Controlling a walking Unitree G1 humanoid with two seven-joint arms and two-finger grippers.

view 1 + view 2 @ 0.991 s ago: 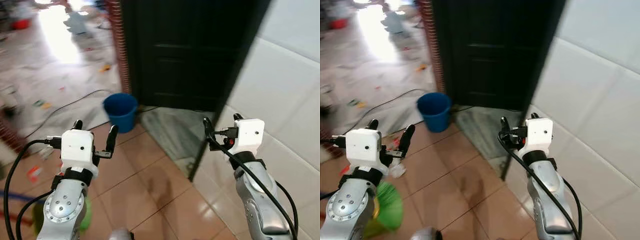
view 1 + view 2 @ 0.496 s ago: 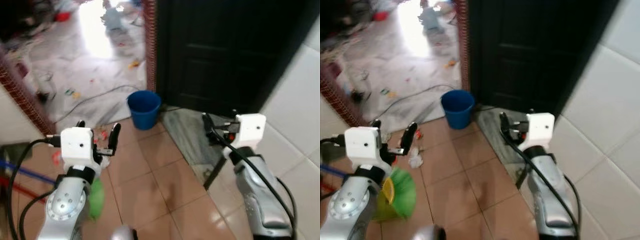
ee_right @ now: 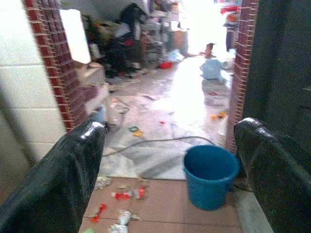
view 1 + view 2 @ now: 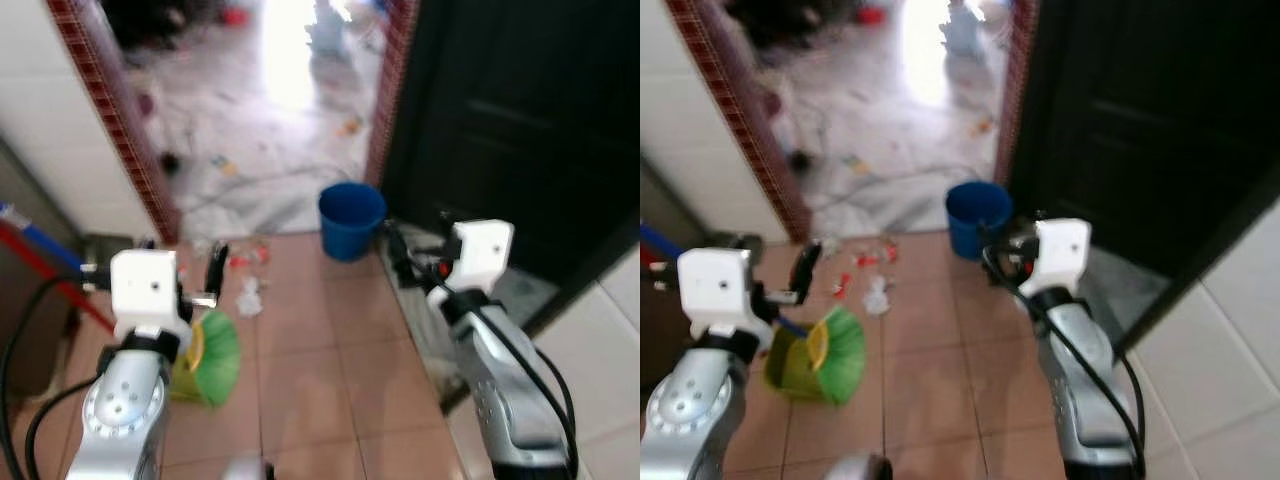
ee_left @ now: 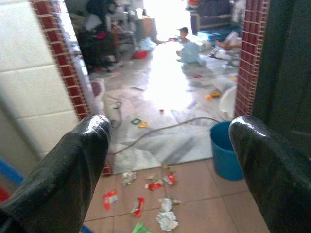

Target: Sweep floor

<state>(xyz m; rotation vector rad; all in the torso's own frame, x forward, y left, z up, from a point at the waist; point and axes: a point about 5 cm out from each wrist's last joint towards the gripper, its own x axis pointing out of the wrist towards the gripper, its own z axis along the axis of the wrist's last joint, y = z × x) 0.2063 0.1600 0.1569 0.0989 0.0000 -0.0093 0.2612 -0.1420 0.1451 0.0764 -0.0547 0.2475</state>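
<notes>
Below left claw (image 4: 775, 290), green broom (image 4: 835, 355)

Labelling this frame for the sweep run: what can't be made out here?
- Green broom: its head partly behind the left gripper in the left eye view; handle cut off by the picture edge.
- Litter scraps near the blue bucket: too small and blurred to identify.
- Far room past the brick doorway: washed out by glare, clutter unreadable.
- Dark door: detail lost in shadow.
- Right gripper: fingers open, tips cut off by the frame.
</notes>
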